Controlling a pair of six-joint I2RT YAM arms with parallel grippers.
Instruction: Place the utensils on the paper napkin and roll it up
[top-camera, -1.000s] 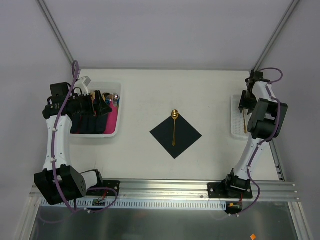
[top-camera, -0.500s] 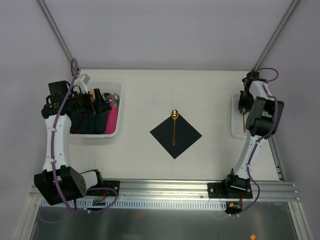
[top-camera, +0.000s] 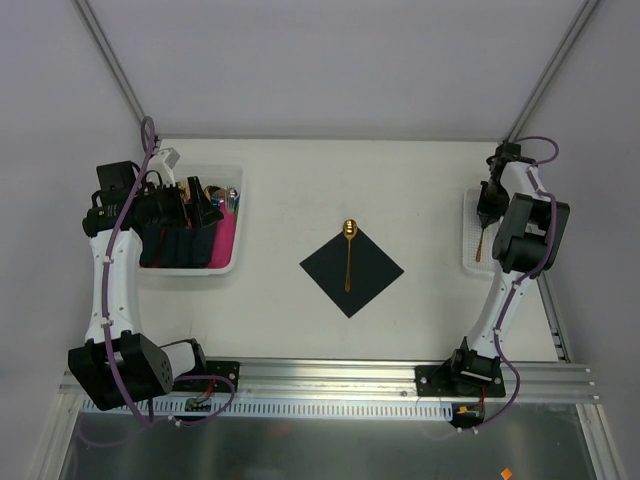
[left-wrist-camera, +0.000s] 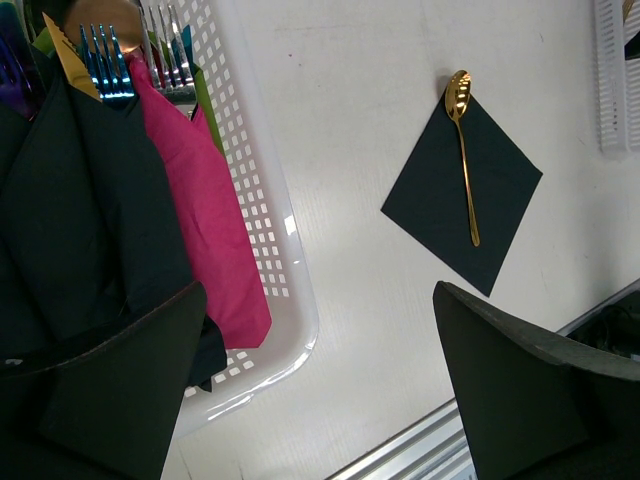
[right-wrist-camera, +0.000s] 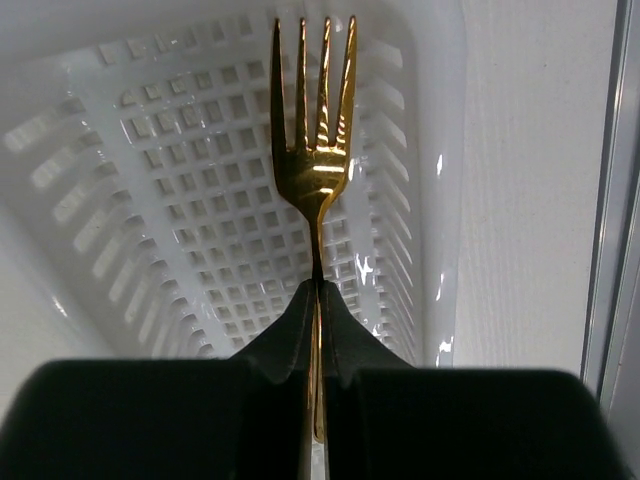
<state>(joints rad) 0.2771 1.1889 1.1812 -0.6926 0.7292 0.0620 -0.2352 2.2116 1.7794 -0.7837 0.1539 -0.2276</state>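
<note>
The paper napkin (top-camera: 351, 268) lies as a dark diamond mid-table, also in the left wrist view (left-wrist-camera: 460, 190). One gold utensil, a spoon (top-camera: 348, 255), rests on it with its bowl over the far corner (left-wrist-camera: 465, 170). A second utensil, a gold fork (right-wrist-camera: 315, 150), sits in the small white tray (right-wrist-camera: 150, 200) at the right (top-camera: 466, 235). My right gripper (right-wrist-camera: 317, 290) is shut on the fork's thin handle, tines pointing away; from above it (top-camera: 485, 208) hangs over the tray with the fork (top-camera: 480, 245) below. My left gripper (left-wrist-camera: 320, 300) is open and holds nothing, over the white bin (top-camera: 190, 272).
The white bin (left-wrist-camera: 280, 250) at the left holds a pink napkin (left-wrist-camera: 200, 200), dark folded napkins (left-wrist-camera: 90, 220) and coloured cutlery, including a blue fork (left-wrist-camera: 105, 70). A metal rail (top-camera: 330, 375) runs along the near edge, with both arm bases on it.
The right gripper's fingers have closed onto the gold fork's handle in the tray, and the fork has tilted a little. The left arm has barely moved.
</note>
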